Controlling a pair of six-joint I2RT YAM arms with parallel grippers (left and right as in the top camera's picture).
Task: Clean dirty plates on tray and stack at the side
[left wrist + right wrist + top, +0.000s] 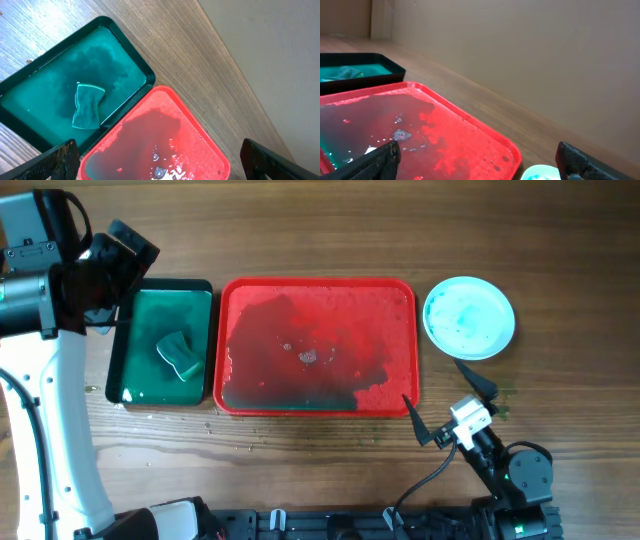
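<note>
tray (316,284): red, wet inside
plate (469,317): on the tabletop (300,470), just right of the tray
left tool (157,150): spread wide, empty, left of the tray
right tool (445,402): also wide, empty, by the tray's near right corner

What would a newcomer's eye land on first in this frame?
The large red rectangular plastic tray sits mid-view, bare of plates, holding only a murky dark puddle. To its right lies a round white plate with a pale aqua rim; to its left, a smaller dark green tray with a sponge in teal water. The right claw hangs open and empty by the red tray's lower right corner.
</note>
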